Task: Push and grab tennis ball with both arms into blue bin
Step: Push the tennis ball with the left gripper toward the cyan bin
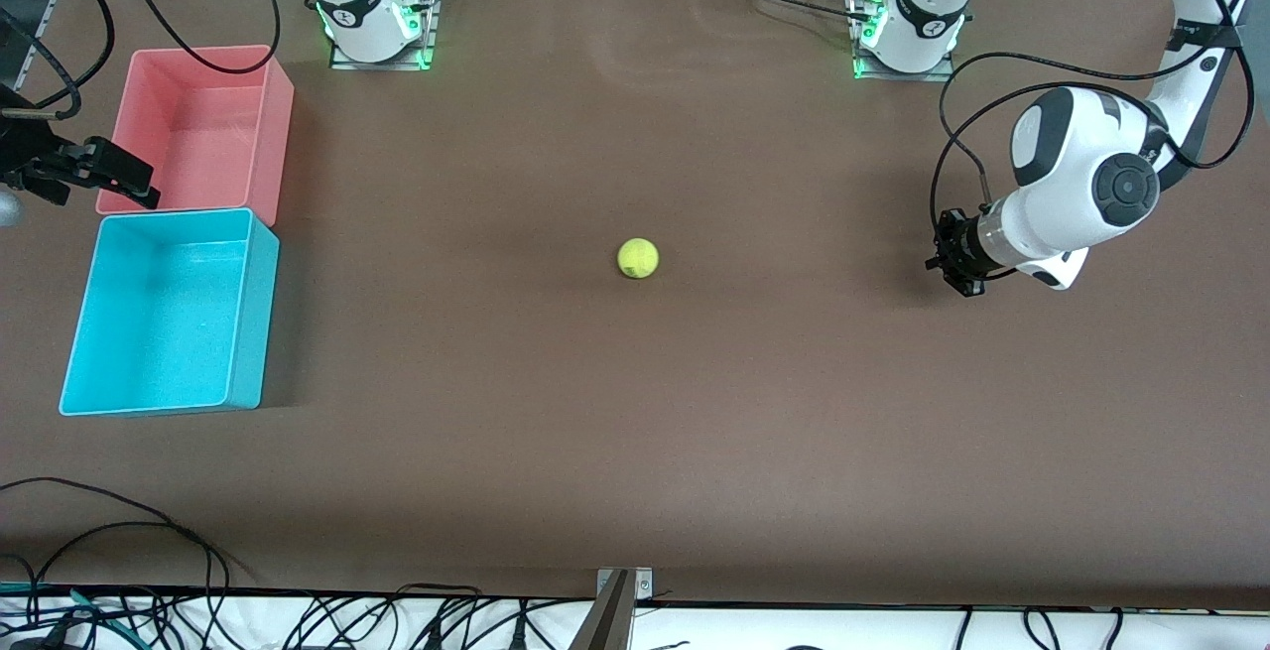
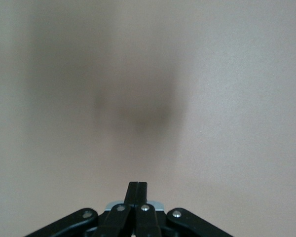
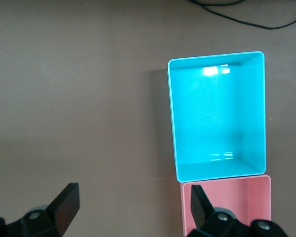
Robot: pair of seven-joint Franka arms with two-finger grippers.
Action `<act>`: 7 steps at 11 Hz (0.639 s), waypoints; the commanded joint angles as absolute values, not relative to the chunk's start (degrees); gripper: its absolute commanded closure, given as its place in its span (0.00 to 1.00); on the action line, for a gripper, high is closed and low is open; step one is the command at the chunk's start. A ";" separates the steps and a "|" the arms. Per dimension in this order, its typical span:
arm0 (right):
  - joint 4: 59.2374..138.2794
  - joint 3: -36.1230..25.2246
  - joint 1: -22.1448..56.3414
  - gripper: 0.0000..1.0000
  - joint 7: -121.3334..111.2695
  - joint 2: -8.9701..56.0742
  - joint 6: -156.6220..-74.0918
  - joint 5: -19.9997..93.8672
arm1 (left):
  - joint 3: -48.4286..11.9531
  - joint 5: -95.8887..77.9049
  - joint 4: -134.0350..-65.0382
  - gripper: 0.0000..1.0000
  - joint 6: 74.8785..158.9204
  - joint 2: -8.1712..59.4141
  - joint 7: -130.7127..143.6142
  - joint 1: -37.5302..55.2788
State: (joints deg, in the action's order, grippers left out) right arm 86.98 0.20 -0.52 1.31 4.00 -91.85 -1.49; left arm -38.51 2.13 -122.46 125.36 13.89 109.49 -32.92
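The yellow-green tennis ball (image 1: pixel 638 258) lies alone on the brown table, near its middle. The empty blue bin (image 1: pixel 169 313) stands at the right arm's end of the table, nearer the front camera than the pink bin (image 1: pixel 198 129). My left gripper (image 1: pixel 954 261) hangs low over bare table toward the left arm's end, well apart from the ball. Its fingers (image 2: pixel 137 190) are pressed together on nothing. My right gripper (image 1: pixel 149 190) hovers open over the outer edge of the pink bin. The right wrist view shows the blue bin (image 3: pixel 217 113) beyond the spread jaws of the right gripper (image 3: pixel 133 207). The ball is out of both wrist views.
The pink bin (image 3: pixel 237 202) touches the blue bin, and both are empty. Black cables loop round both arms' bases and along the table's front edge (image 1: pixel 298 595). A wide stretch of bare brown table separates the ball from the bins.
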 commanded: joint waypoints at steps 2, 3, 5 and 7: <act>85.69 0.35 -0.79 0.00 1.32 4.39 -91.58 -0.97 | -38.67 2.29 -122.61 1.00 123.93 12.22 103.55 -34.98; 85.69 0.35 -0.79 0.00 1.23 4.39 -91.58 -0.88 | -38.67 2.29 -122.52 1.00 123.93 12.22 101.80 -36.02; 85.69 0.26 -0.88 0.00 1.41 4.48 -91.58 -0.88 | -38.67 2.37 -122.52 1.00 123.93 12.22 99.76 -37.00; 85.69 0.35 -0.79 0.00 1.41 4.48 -91.58 -0.88 | -38.76 2.37 -121.82 1.00 123.58 12.13 99.76 -37.00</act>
State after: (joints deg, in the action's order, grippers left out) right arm 86.98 0.19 -0.53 1.31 4.00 -91.86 -1.49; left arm -38.37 2.13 -122.46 125.09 13.35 101.02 -36.72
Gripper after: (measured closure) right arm 0.000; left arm 0.991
